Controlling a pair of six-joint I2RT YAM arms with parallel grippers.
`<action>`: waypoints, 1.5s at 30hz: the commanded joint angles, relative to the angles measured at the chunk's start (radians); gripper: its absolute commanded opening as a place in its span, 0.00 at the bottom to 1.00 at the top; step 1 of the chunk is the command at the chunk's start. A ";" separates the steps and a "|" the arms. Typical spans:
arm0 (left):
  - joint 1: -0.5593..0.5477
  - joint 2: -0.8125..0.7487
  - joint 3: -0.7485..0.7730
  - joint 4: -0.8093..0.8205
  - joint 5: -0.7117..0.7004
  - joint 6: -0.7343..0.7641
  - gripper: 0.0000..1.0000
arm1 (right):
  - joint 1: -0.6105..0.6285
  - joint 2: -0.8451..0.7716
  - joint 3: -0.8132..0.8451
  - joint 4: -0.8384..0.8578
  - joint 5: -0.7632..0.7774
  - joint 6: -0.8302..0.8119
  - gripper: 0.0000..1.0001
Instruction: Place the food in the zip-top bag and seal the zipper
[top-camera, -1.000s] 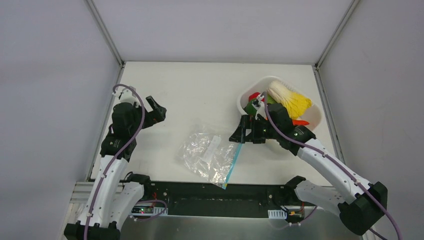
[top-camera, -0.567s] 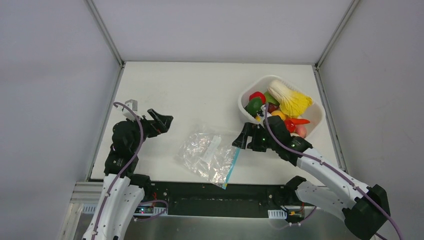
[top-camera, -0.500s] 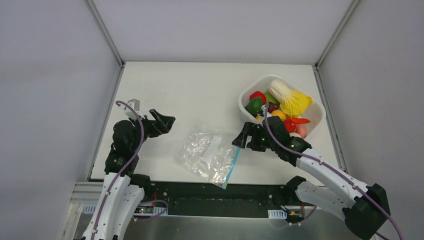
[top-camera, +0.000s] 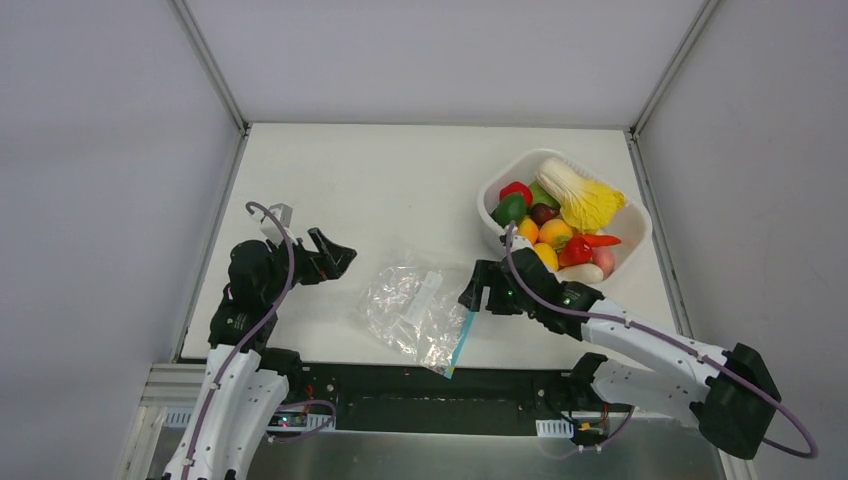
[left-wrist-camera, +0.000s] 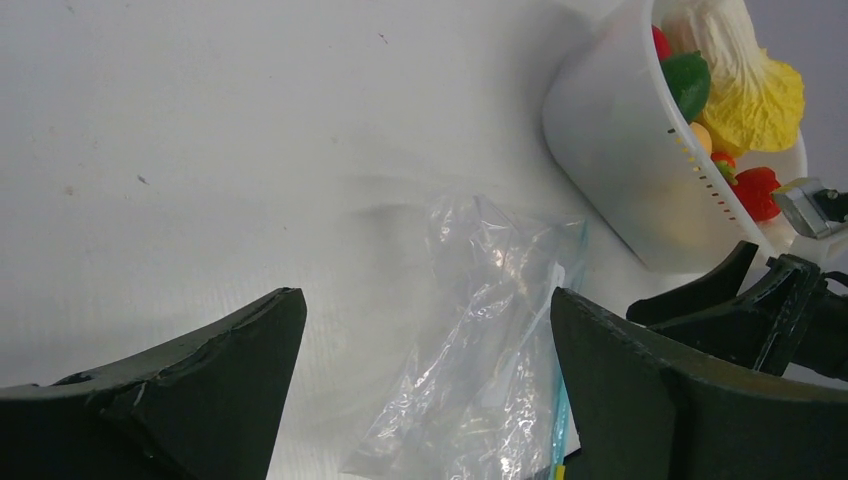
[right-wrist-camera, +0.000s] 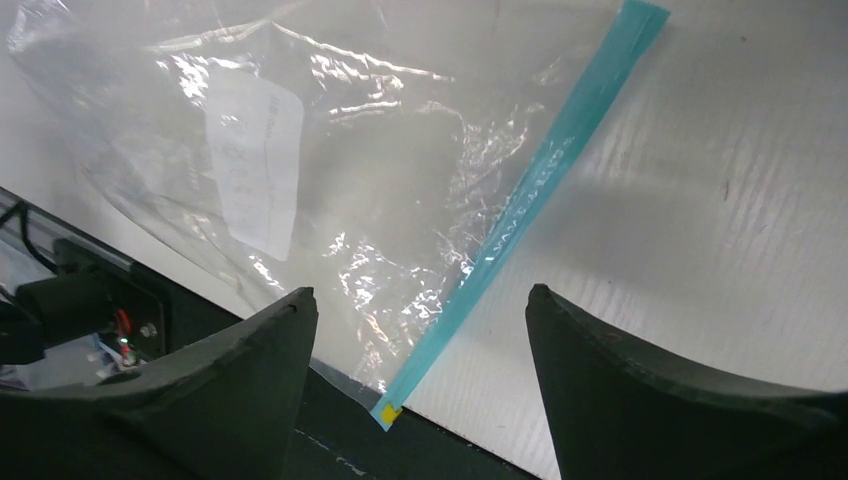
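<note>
The clear zip-top bag (top-camera: 415, 315) lies flat near the table's front edge, with its white label strip (right-wrist-camera: 252, 160) up and its teal-blue zipper (top-camera: 465, 330) along its right side. The bag also shows in the left wrist view (left-wrist-camera: 480, 370); the zipper also shows in the right wrist view (right-wrist-camera: 530, 190). The food (top-camera: 555, 225), red, orange, yellow and green toy pieces, sits in the white tub (top-camera: 630, 250) at the right. My right gripper (top-camera: 480, 290) is open and empty just over the zipper's upper end. My left gripper (top-camera: 335, 258) is open and empty, left of the bag.
The bag's lower corner hangs over the table's front edge onto the black rail (top-camera: 440, 385). The tub shows in the left wrist view (left-wrist-camera: 620, 150) with food in it. Grey walls close in the table on three sides.
My right gripper has come down toward the zipper. My left gripper has moved down and right toward the bag. The bag has not moved.
</note>
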 joint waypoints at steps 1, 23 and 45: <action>-0.002 0.008 0.064 -0.041 0.022 0.064 0.95 | 0.108 0.051 0.009 -0.039 0.164 0.032 0.80; -0.003 0.003 0.109 -0.137 0.013 0.101 0.93 | 0.333 0.271 -0.132 0.269 0.441 0.299 0.59; -0.026 0.050 0.158 -0.273 -0.006 0.153 0.91 | 0.326 0.382 -0.018 0.367 0.444 0.133 0.00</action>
